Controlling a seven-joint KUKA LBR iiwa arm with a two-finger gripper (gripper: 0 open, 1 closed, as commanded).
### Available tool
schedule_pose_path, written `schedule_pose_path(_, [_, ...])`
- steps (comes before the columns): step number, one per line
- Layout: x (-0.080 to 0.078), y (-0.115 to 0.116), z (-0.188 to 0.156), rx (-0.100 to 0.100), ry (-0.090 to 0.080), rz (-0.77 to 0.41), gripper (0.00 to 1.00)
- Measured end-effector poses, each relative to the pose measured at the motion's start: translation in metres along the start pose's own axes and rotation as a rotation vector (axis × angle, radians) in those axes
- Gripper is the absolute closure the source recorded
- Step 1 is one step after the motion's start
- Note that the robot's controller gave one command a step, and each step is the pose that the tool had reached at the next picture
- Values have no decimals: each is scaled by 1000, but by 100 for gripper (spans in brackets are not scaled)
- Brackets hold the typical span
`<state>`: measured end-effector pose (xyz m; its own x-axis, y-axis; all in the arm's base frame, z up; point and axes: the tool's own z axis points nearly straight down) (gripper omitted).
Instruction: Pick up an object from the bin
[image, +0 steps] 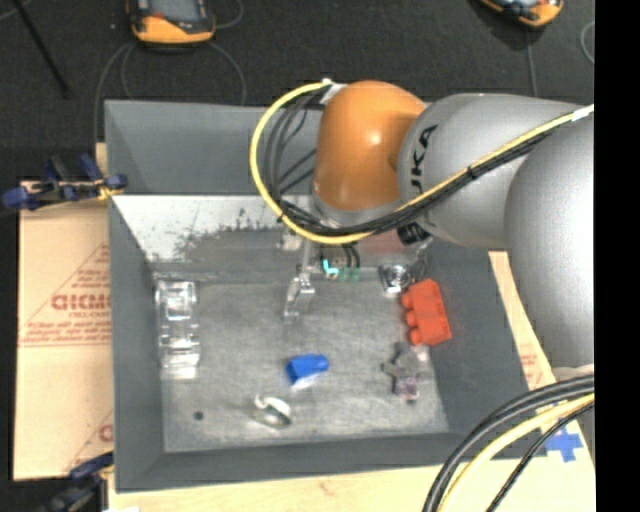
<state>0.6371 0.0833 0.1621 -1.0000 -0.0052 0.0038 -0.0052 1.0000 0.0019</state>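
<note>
The arm (500, 170) comes in from the right across the far side of the grey bin (132, 340), its orange cover (365, 140) and a loop of yellow cable (262, 150) hiding the far wall behind them. Below the cover the gripper (298, 292) hangs over bare floor in the far middle of the bin. Whether it is open or closed cannot be told from this angle. The nearest loose thing is one blue piece (306, 368), small and wedge-like, lying on the floor nearer than the gripper and a little to its right, apart from it, with open floor between them. To the right lies one red block (425, 312), set lengthwise from far to near, close under the arm's bulk. Just beyond its far end is one small shiny metal bit (392, 275), and it is unclear whether that is loose or part of the robot. Just near of the block lies one small grey and purplish thing (405, 378) of uneven shape. At the left, well apart from the gripper, is one clear plastic piece (176, 328), long and lying from far to near. Close to the near wall, left of the blue piece, rests one small white curled thing (271, 410).
</note>
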Motion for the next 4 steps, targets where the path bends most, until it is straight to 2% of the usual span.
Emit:
schedule_pose_path(1, [34,-27,48,-1,-16,-65,0])
schedule_pose_path(2, [100,-34,42,0,-1,-24,0])
schedule_pose_path(3, [103,-34,48,2,-4,-44,0])
schedule_pose_path(4, [101,-35,86,3,-11,-128,0])
